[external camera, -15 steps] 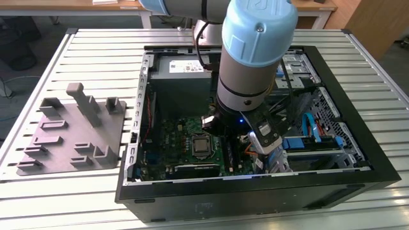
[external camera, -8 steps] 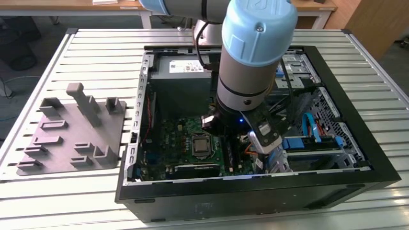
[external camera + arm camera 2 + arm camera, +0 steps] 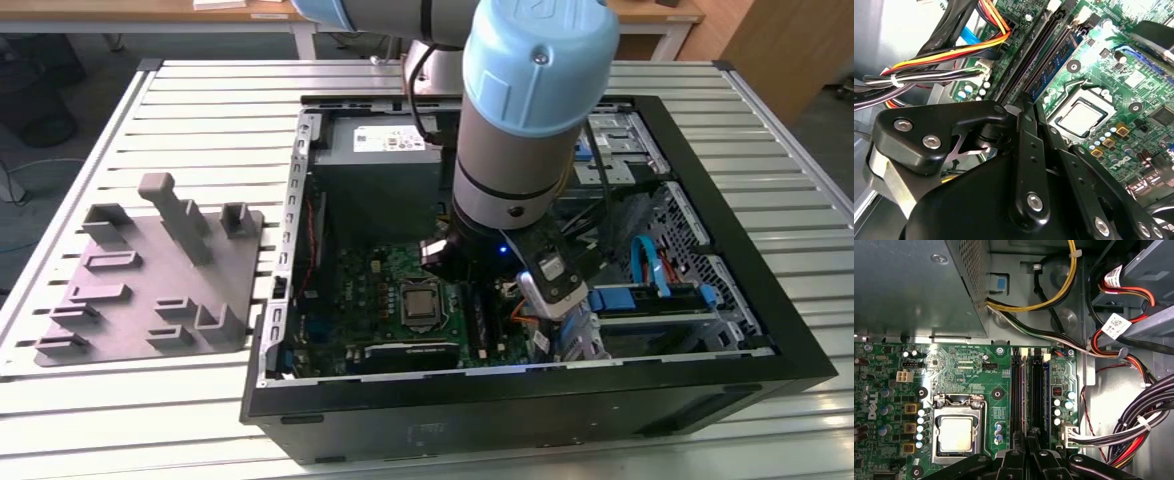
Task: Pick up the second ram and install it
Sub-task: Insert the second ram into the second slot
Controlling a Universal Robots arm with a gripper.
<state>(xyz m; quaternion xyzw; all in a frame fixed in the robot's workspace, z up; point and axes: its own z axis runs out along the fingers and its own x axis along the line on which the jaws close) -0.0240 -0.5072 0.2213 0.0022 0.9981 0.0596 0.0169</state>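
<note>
Reaching down into the open computer case, the hand sits over the motherboard's memory slots, right of the processor, fingers narrowed on the second ram standing in its slot. The grey fixture rests on the counter at the exterior view's left.

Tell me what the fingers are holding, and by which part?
The second ram, standing in a slot on the motherboard; the fingers appear to grip its upper edge near one end.
</note>
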